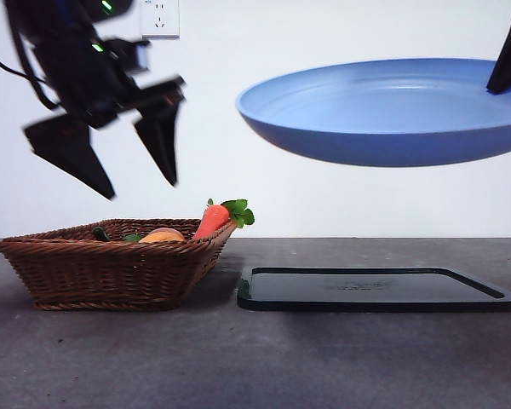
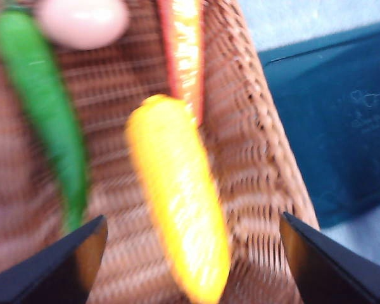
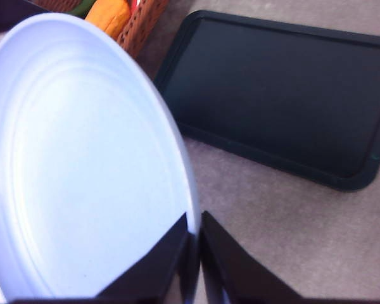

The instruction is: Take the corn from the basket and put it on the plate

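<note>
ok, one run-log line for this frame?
left gripper: open, above basket, over corn | right gripper: shut on plate rim, held in air above tray | corn: in basket, ungrasped

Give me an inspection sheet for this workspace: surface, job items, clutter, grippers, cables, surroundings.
Surface: dark grey table.
Job items: corn lies in the basket; plate is held in the air above the tray, nothing on it.
Clutter: carrot, green pepper and pink ball in the basket; black tray beside the basket, nothing on it.
Grippers: left gripper open, above the basket, over the corn; right gripper shut on the plate's rim.
Cables: black cable at the left arm.
Surroundings: white wall with a socket.
</note>
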You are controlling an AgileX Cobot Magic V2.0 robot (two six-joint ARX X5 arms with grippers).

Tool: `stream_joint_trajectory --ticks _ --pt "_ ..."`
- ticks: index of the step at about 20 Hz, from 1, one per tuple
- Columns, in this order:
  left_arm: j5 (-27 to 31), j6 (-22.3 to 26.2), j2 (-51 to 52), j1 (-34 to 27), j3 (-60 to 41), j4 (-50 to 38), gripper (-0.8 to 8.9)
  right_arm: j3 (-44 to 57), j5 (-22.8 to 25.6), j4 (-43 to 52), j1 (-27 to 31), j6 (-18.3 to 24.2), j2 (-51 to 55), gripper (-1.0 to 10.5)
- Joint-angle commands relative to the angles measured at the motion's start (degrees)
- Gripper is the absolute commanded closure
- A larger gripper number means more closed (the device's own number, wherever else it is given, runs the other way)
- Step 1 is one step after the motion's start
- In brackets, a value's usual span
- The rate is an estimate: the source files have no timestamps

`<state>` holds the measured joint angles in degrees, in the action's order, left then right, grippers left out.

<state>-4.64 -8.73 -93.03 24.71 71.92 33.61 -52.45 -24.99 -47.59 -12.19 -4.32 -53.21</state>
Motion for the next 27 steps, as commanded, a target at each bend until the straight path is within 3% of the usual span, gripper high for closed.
stream_joint_trajectory --ticks 1,14,20,27 --pt "1.03 -0.57 -4.70 1.14 3.21 -0.26 3.72 -1.03 -0.17 0.20 0.48 -0.15 0.11 9.4" --pt "3.28 -1.07 -15.63 2.01 4.00 -2.08 4.03 -1.03 0.00 0.94 0.87 -0.11 0.13 9.4" --pt "3.39 -1.42 -15.61 1.95 4.02 -1.55 6.11 -1.03 0.70 1.51 0.87 -0.11 0.11 9.4" --pt "3.37 -1.40 -12.83 1.95 8.72 3.52 6.24 -1.03 2.21 1.68 0.85 -0.26 -0.48 9.4"
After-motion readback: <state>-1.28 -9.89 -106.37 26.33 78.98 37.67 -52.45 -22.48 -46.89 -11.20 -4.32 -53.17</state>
